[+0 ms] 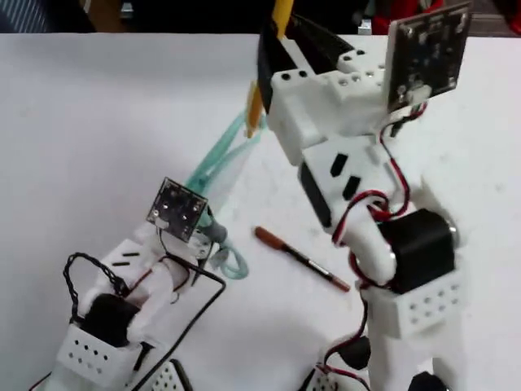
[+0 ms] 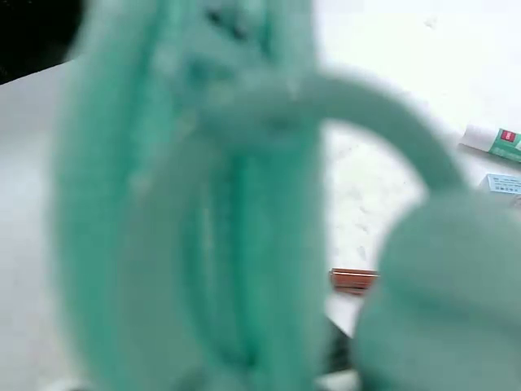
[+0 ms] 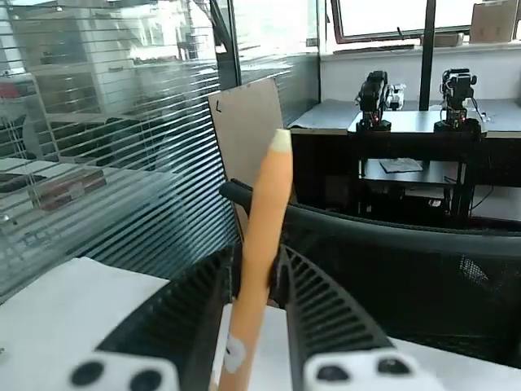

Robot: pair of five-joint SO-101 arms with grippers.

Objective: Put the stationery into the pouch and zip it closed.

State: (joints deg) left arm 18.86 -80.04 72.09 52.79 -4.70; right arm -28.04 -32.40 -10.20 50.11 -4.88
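A clear teal pouch lies slanted on the white table, its near end at my left gripper, which is shut on its edge. In the left wrist view the pouch sits right against the lens, blurred. My right gripper is raised over the pouch's far end, shut on an orange pencil that points steeply down. The right wrist view shows the pencil pinched between the black fingers. A brown pen lies on the table right of the pouch; the pen also appears past the pouch.
A white and green tube and a small blue-labelled item lie on the table beyond the pouch. The right arm's body stands tall over the table's right side. Bare tabletop stretches to the left.
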